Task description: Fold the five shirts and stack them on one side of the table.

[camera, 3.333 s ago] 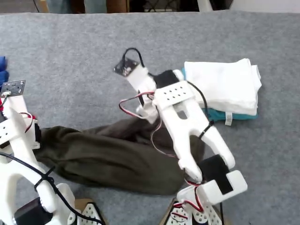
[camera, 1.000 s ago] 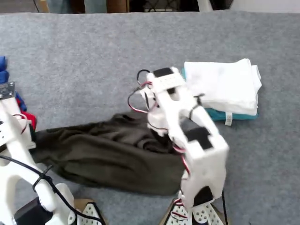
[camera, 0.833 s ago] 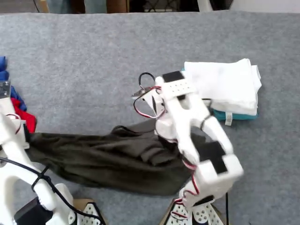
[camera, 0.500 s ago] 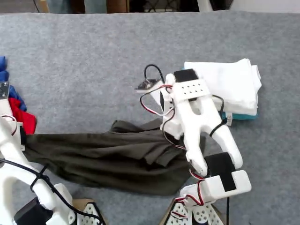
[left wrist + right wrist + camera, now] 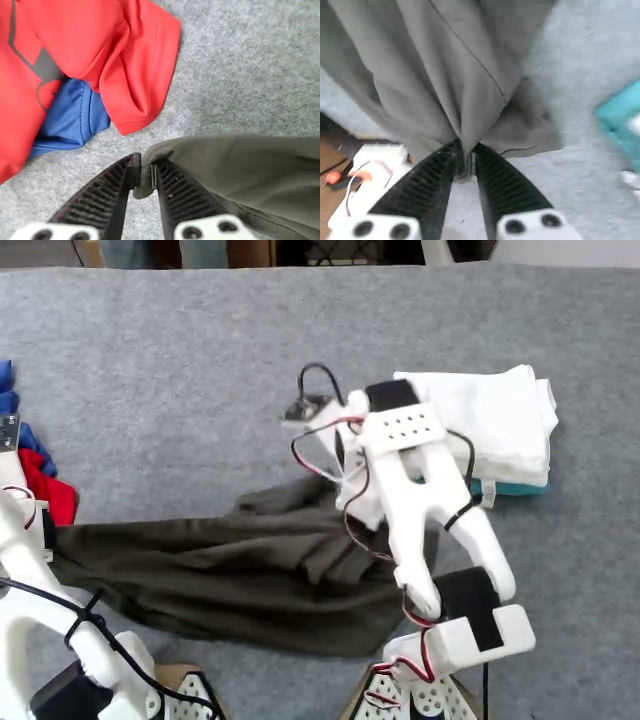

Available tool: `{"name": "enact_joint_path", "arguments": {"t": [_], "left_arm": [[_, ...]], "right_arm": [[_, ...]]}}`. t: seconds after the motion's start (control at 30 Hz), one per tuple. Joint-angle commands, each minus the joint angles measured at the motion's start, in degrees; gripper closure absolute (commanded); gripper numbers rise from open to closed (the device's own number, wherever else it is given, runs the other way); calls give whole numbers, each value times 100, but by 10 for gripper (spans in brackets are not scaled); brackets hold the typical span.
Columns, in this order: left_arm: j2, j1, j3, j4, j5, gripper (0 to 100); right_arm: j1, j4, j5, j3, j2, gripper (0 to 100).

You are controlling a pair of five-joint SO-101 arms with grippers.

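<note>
**Grey felt table, olive shirt pinched at both ends**

Grey felt-like cloth covers the table [image 5: 180, 350], and a dark olive shirt [image 5: 220, 575] lies stretched across its near half between the two arms.

The left gripper [image 5: 145, 166] is nearly closed, its ribbed black fingers [image 5: 112, 187] pressed on either side of a rolled corner of the olive shirt. Only the thickness of the cloth keeps them apart. From that corner the shirt runs away along the table.

The right gripper [image 5: 466, 150] is closed just as tightly on a gathered fold of the same shirt. The fabric fans out from the pinch in long creases (the fold sits right at the fingertips, not deep in the jaws). In the high view the right arm [image 5: 425, 510] reaches over the shirt's right end and covers it, and the cloth there is bunched into ridges.

A red shirt [image 5: 75, 45] lies crumpled near the left gripper, overlapping a blue shirt [image 5: 75, 117]. A narrow strip of grey table shows between the red hem and the olive corner.

On the right side of the table a folded white shirt [image 5: 490, 420] sits on top of a folded teal shirt [image 5: 505, 487], whose edge sticks out along the near side. The right arm's upper links cross in front of the left end of this stack.
</note>
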Motion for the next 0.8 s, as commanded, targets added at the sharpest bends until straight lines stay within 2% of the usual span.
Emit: {"name": "enact_joint_path", "arguments": {"t": [0.0,0.13,0.37,0.43,0.67,0.77], "left_arm": [[-167,-48,-303,-35,-79,970],[-167,-48,-295,-35,-202,970],[-123,-40,-303,-35,-229,970],[-123,-40,-303,-35,-229,970],[-158,-48,-295,-35,-229,970],[-158,-48,-286,-35,-229,970]], "right_arm": [[-70,70,26,831,-444,983],[-53,44,26,1552,-1095,949],[-79,35,-316,1543,-1982,593],[-53,53,-246,1516,-2026,526],[-35,62,-176,1182,-2053,500],[132,70,-589,620,-2053,500]]}}
